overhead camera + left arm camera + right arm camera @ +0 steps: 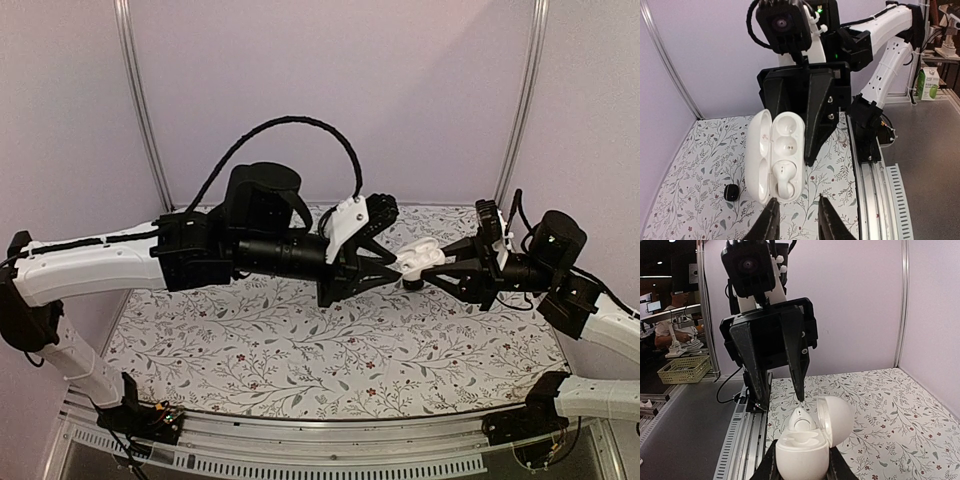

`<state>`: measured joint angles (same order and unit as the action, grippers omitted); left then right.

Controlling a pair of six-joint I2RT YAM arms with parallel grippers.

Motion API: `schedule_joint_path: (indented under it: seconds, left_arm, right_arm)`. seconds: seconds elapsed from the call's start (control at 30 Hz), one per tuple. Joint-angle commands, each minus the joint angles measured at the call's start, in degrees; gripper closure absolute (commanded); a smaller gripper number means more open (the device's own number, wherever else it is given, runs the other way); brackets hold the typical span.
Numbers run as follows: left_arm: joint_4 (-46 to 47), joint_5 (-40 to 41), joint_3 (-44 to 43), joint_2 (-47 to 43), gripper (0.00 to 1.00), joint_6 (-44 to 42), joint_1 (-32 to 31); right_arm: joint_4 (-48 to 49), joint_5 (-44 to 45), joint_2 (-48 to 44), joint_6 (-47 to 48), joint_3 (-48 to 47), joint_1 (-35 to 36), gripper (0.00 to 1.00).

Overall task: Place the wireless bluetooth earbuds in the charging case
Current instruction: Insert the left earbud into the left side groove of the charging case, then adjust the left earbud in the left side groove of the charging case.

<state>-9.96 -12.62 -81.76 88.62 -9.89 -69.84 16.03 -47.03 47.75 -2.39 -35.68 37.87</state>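
My right gripper (802,462) is shut on the base of the white charging case (802,452), which it holds above the floral mat with its lid (837,420) open. One white earbud (781,177) sits in the case's cavity nearest the left gripper and stands up from it (801,420) in the right wrist view. My left gripper (797,212) hovers just off that end of the case (775,155), open with nothing between its fingers (801,385). A tiny dark roundish piece (731,192) lies on the mat beside the case. From above, both grippers meet at the case (420,258).
A floral mat (300,340) covers the table, with purple walls at the back and sides. A metal rail (875,195) runs along the near edge by the arm bases. Off the table are a green carton (927,82) and a yellow basket (682,369).
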Motion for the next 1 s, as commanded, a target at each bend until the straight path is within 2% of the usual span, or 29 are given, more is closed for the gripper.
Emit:
schedule_joint_path:
  seconds: [0.0, 0.13, 0.5, 0.97]
  left_arm:
    - [2.8, 1.7, 3.1, -5.1, 0.76, -2.2, -0.9]
    - [2.3, 2.5, 3.1, -5.3, 0.81, -3.5, -1.1]
    - [2.4, 3.3, 1.2, -1.6, 0.88, -3.8, -2.4]
    - [2.2, 8.6, 0.6, -0.2, 0.88, -4.0, -2.5]
  right_arm:
    - [1.8, 0.3, 0.0, -0.9, 0.0, 0.4, 1.0]
    - [1.9, -0.4, 0.4, -1.0, -0.2, 0.4, 1.0]
    - [1.9, -1.5, 1.3, -1.4, -0.5, 0.4, 1.0]
    - [2.0, -2.9, 1.4, -1.7, -0.4, 0.5, 1.0]
